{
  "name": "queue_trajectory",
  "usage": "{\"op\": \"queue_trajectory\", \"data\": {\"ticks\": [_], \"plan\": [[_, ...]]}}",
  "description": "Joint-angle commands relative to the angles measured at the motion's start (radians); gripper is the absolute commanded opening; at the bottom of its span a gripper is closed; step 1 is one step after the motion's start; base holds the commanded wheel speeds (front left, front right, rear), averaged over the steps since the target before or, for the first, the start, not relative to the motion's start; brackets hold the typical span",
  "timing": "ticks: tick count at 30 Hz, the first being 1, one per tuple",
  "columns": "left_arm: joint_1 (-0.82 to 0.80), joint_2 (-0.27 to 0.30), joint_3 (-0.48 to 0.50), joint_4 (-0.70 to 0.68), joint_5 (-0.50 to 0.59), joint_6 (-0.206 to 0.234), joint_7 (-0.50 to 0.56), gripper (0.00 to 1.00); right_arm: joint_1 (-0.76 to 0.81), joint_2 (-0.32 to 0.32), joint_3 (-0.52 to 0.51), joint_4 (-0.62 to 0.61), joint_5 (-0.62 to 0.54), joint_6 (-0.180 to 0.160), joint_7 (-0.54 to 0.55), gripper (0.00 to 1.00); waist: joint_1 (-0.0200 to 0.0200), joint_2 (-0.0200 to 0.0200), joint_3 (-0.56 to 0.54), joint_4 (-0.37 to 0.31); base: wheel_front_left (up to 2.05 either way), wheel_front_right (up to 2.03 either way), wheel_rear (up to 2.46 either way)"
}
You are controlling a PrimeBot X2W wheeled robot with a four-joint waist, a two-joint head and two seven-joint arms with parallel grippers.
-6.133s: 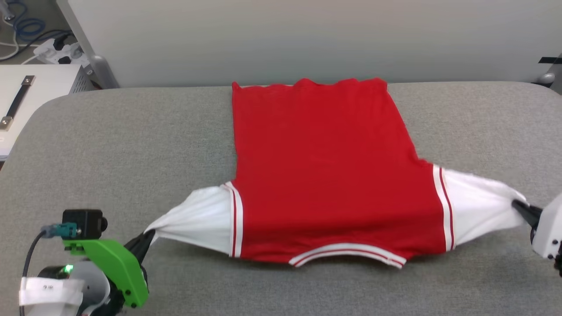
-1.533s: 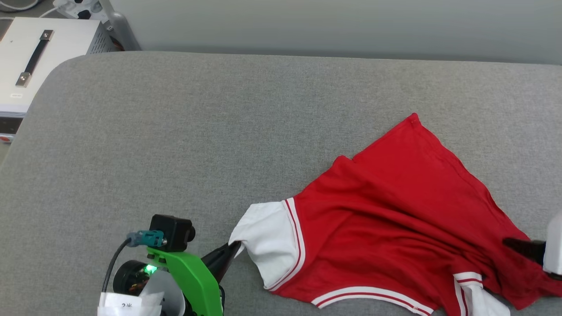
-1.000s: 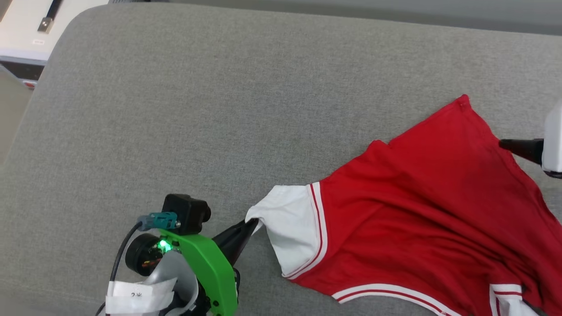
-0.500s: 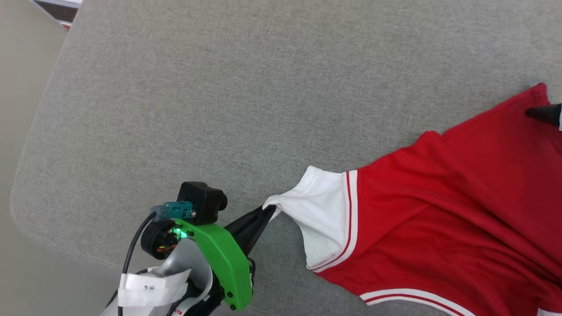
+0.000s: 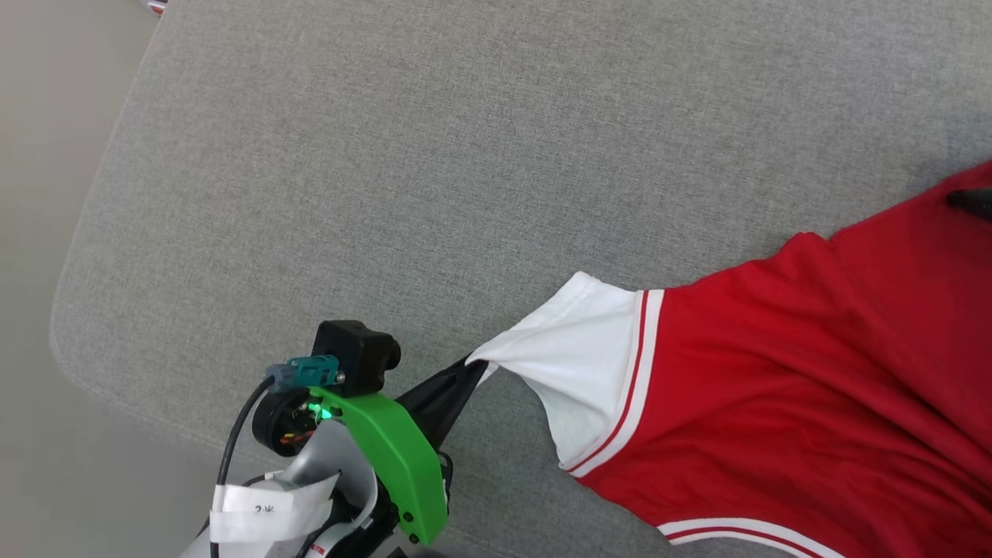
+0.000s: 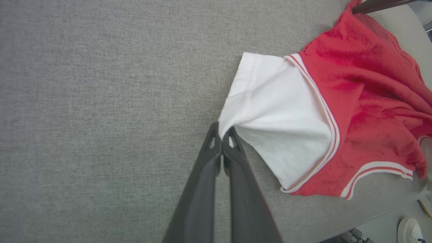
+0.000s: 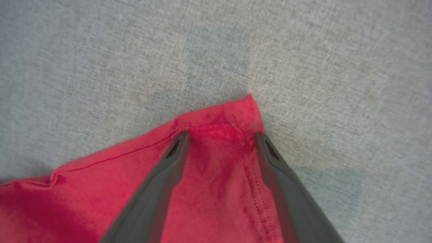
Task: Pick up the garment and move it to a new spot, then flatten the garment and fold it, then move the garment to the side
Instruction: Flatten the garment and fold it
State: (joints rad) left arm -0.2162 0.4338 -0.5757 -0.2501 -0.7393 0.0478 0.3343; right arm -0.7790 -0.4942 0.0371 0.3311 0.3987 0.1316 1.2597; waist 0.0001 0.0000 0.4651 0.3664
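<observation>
The garment (image 5: pixel 814 387), red with a white sleeve (image 5: pixel 589 356) and red-white trim, lies on the grey padded table (image 5: pixel 372 155), running off the right edge of the head view. My left gripper (image 5: pixel 471 366) is shut on the sleeve's tip, and the sleeve is drawn to a point. The left wrist view shows this gripper (image 6: pixel 222 133) pinching the sleeve (image 6: pixel 276 114) of the creased garment (image 6: pixel 371 94). My right gripper (image 7: pixel 221 135) is open, its fingers straddling the garment's red hem corner (image 7: pixel 222 118). In the head view one dark fingertip of the right gripper (image 5: pixel 967 200) shows at the right edge.
The table's rounded left edge (image 5: pixel 85 256) borders pale floor (image 5: pixel 46 155). A wide stretch of bare grey table (image 6: pixel 84 101) lies left of the garment. A white shoe (image 6: pixel 410 229) stands on the floor beyond the table's near edge.
The head camera has swung, shifting the whole picture. My right gripper has moved from the garment's other sleeve to its hem corner. The left gripper keeps its hold on the sleeve.
</observation>
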Motion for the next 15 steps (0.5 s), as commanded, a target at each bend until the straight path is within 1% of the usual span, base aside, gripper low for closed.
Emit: {"op": "queue_trajectory", "data": {"ticks": [1, 4, 8, 12, 15], "plan": [[-0.013, -0.009, 0.001, 0.005, -0.006, -0.005, -0.009, 0.0, 0.056, 0.017, 0.021, 0.036, 0.013, -0.001, 0.009, 0.0, -0.0001, 0.0, 0.0, 0.002, 0.0, 0.0, 0.0], [-0.014, -0.01, 0.0, 0.016, -0.008, -0.008, -0.013, 0.0, 0.063, 0.014, 0.03, 0.035, 0.028, -0.001, 0.005, 0.0, -0.0001, 0.0, -0.005, 0.002, 0.0, 0.0, 0.0], [-0.013, -0.008, 0.004, 0.03, -0.013, -0.009, -0.018, 0.0, 0.063, 0.016, 0.035, 0.032, 0.049, -0.001, -0.034, 0.0, -0.0001, 0.0, -0.025, -0.005, 0.0, 0.0, 0.0], [-0.012, -0.001, 0.014, 0.04, -0.016, -0.007, -0.025, 0.0, 0.058, 0.023, 0.031, 0.033, 0.074, -0.001, -0.105, 0.0, -0.0001, 0.0, -0.058, -0.02, 0.0, 0.0, 0.0], [-0.008, 0.009, 0.025, 0.046, -0.017, -0.002, -0.028, 0.0, 0.058, 0.023, 0.038, 0.029, 0.096, -0.001, -0.182, 0.0, -0.0001, 0.0, -0.093, -0.04, 0.0, 0.0, 0.0]]}}
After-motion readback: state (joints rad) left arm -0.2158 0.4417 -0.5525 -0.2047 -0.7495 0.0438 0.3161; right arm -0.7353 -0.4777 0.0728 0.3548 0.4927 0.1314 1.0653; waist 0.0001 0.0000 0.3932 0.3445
